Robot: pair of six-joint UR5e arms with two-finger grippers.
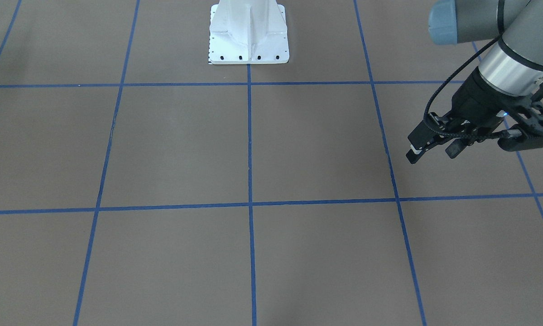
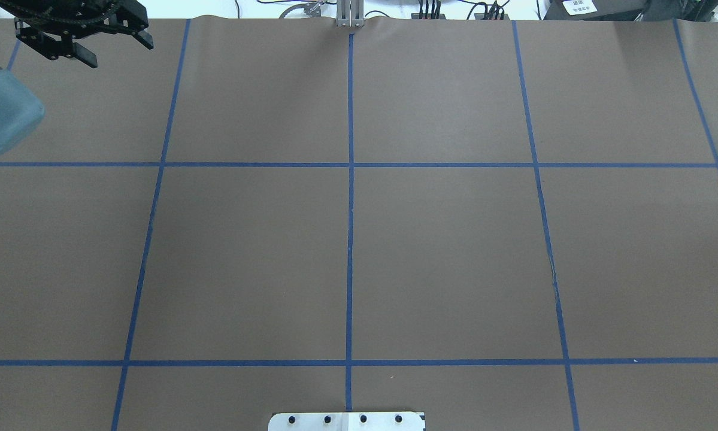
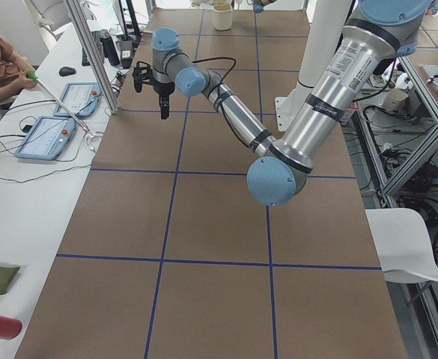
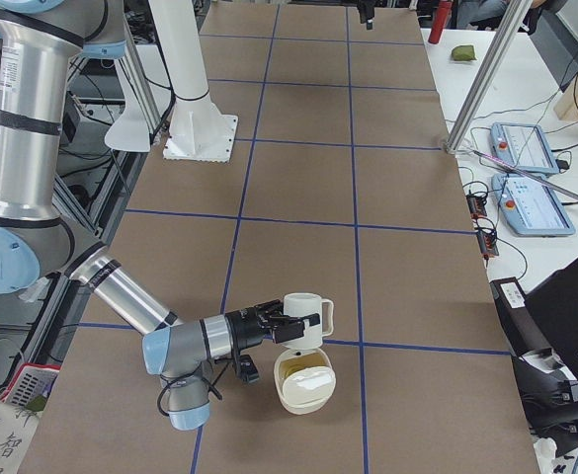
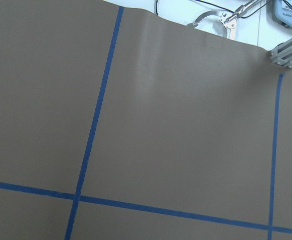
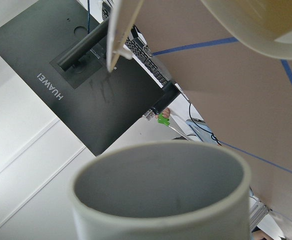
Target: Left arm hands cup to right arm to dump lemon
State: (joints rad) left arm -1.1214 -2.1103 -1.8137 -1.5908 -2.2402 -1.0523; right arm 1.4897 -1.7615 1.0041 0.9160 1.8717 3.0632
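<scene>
R gripper [image 4: 284, 326] is clamped on the cup [image 4: 303, 304]. Cup hangs just above bowl [image 4: 298, 403], and its inside looks empty. Lemon not made out, poss. in bowl. L gripper [image 1: 434, 151] is spread, empty and far off. Best now: keep cup mouth over bowl centre and check nothing's left before righting it.

Robotics laboratory, identified by its test rig.
A brown table [image 3: 219, 217] gridded with blue tape [image 2: 350, 239] is flanked by aluminium posts [image 3: 91, 56] and teach pendants [image 4: 519, 148]; the left arm [image 3: 332, 84] and right arm [image 4: 27, 128], jointed industrial machines, are seen over it.
</scene>
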